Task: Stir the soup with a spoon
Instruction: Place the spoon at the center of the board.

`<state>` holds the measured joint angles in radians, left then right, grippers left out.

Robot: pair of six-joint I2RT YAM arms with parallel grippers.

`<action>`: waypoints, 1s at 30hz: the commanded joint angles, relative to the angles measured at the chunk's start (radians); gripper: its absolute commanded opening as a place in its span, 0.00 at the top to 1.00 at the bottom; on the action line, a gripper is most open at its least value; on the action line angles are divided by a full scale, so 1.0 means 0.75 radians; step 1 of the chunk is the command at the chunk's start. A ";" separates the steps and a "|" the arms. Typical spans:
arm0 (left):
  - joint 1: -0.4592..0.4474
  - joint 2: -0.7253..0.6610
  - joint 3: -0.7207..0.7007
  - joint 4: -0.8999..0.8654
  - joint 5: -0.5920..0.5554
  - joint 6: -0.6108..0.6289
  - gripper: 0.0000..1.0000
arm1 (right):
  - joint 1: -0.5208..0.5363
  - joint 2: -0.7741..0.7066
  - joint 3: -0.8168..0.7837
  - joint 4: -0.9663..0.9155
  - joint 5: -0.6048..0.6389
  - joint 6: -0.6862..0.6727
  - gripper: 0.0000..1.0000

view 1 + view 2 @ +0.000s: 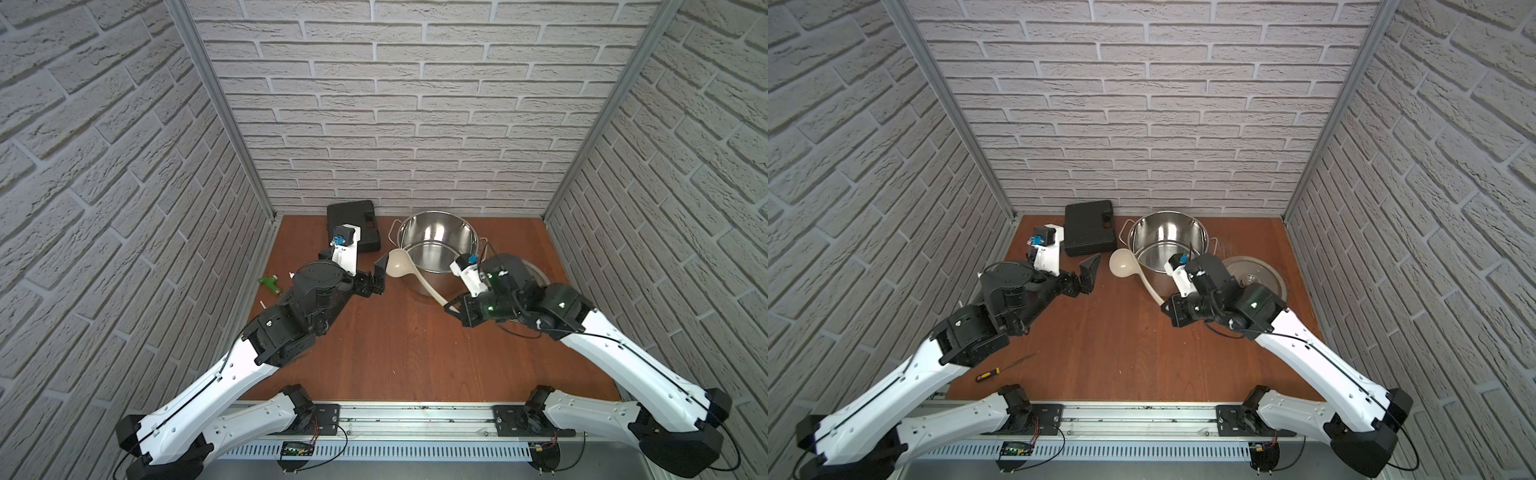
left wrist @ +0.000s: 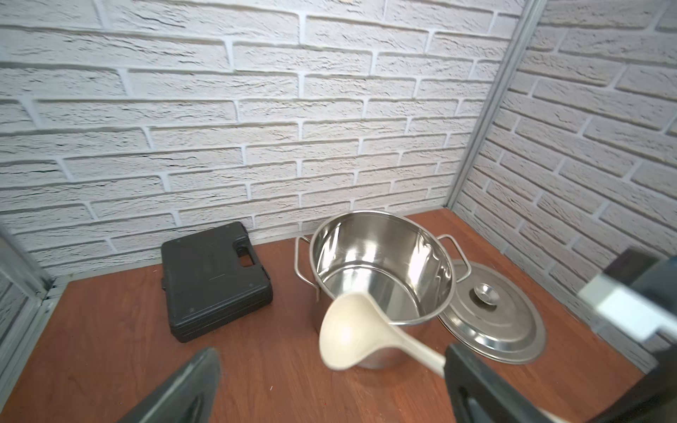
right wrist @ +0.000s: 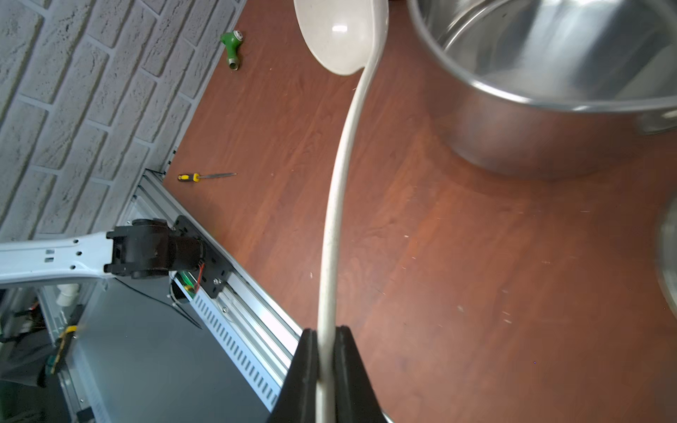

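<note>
Big steel pot [image 1: 436, 235] sits bare and shiny at the back, and the light, stiff spoon [image 3: 331, 227] hovers just outside its rim. Right gripper [image 3: 326, 333] pinches the slim handle's end, where I reckon it could swivel. The left gripper [image 1: 1086, 274] gapes wide, empty.

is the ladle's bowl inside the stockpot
No, the ladle has its bowl outside the stockpot, beside its outer wall.

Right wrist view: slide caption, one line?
Right hand shut on the cream ladle by its handle, bowl beside the steel pot, not yet inside.
</note>
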<state>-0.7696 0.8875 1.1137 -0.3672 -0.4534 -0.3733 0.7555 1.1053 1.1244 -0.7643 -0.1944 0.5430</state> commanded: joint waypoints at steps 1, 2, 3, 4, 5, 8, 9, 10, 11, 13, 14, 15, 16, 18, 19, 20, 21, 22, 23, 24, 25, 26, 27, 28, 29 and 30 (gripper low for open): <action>0.003 -0.036 -0.061 0.016 -0.090 -0.069 0.02 | 0.104 0.000 -0.224 0.649 0.051 0.317 0.98; 0.002 -0.045 -0.075 0.011 -0.095 -0.086 0.02 | 0.122 0.033 -0.269 0.739 0.065 0.355 0.98; 0.001 -0.058 -0.087 0.007 -0.101 -0.108 0.02 | 0.134 0.084 -0.308 0.834 0.059 0.398 0.97; -0.002 -0.070 -0.099 0.005 -0.106 -0.124 0.02 | 0.144 0.145 -0.330 0.930 0.040 0.428 0.97; -0.001 -0.080 -0.106 0.005 -0.107 -0.133 0.02 | 0.155 0.204 -0.332 0.996 0.029 0.448 0.98; -0.007 -0.100 -0.111 -0.009 -0.109 -0.149 0.02 | 0.187 0.398 -0.280 1.127 -0.007 0.470 0.97; -0.009 -0.102 -0.107 -0.016 -0.107 -0.151 0.02 | 0.196 0.468 -0.253 1.168 -0.019 0.481 0.97; -0.011 -0.105 -0.104 -0.023 -0.100 -0.151 0.02 | 0.202 0.538 -0.230 1.222 -0.037 0.500 0.97; -0.013 -0.104 -0.101 -0.026 -0.093 -0.151 0.02 | 0.204 0.595 -0.208 1.268 -0.059 0.521 0.97; -0.017 -0.107 -0.101 -0.032 -0.077 -0.153 0.02 | 0.211 0.743 -0.138 1.340 -0.111 0.566 0.97; -0.019 -0.111 -0.104 -0.031 -0.074 -0.155 0.02 | 0.214 0.800 -0.111 1.354 -0.130 0.578 0.97; -0.021 -0.115 -0.108 -0.030 -0.071 -0.160 0.02 | 0.217 0.857 -0.078 1.366 -0.147 0.590 0.97; -0.024 -0.120 -0.113 -0.027 -0.065 -0.163 0.02 | 0.221 0.902 -0.054 1.375 -0.163 0.599 0.97; -0.026 -0.131 -0.124 -0.020 -0.054 -0.171 0.02 | 0.225 0.952 -0.032 1.390 -0.173 0.599 0.97; -0.025 -0.138 -0.132 -0.013 -0.048 -0.173 0.02 | 0.225 0.964 -0.029 1.380 -0.175 0.593 0.97; -0.027 -0.145 -0.138 -0.010 -0.042 -0.173 0.02 | 0.225 0.970 -0.029 1.373 -0.177 0.580 0.94; -0.027 -0.153 -0.147 -0.003 -0.038 -0.173 0.02 | 0.225 0.974 -0.027 1.352 -0.181 0.562 0.89; -0.027 -0.159 -0.157 0.004 -0.030 -0.171 0.02 | 0.226 0.976 -0.030 1.323 -0.186 0.538 0.79; -0.027 -0.164 -0.166 0.010 -0.025 -0.169 0.02 | 0.224 0.975 -0.037 1.297 -0.187 0.518 0.66; -0.027 -0.170 -0.175 0.015 -0.019 -0.166 0.02 | 0.224 0.975 -0.045 1.262 -0.186 0.493 0.50; -0.027 -0.173 -0.185 0.014 -0.010 -0.163 0.02 | 0.226 0.971 -0.057 1.223 -0.180 0.464 0.41; -0.027 -0.176 -0.192 0.015 -0.004 -0.158 0.02 | 0.225 0.965 -0.070 1.189 -0.172 0.438 0.34; -0.027 -0.181 -0.206 0.015 0.001 -0.148 0.02 | 0.224 0.952 -0.090 1.150 -0.156 0.411 0.26; -0.027 -0.185 -0.217 0.008 0.001 -0.140 0.02 | 0.226 0.933 -0.116 1.118 -0.133 0.386 0.20; -0.027 -0.189 -0.227 0.003 -0.001 -0.132 0.02 | 0.226 0.909 -0.142 1.093 -0.116 0.358 0.16; -0.027 -0.195 -0.237 -0.002 -0.006 -0.118 0.02 | 0.225 0.881 -0.163 1.059 -0.094 0.323 0.09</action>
<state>-0.7849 0.7567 0.9573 -0.3969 -0.4683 -0.4892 0.9157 1.8294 1.0428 0.1112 -0.3035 0.8703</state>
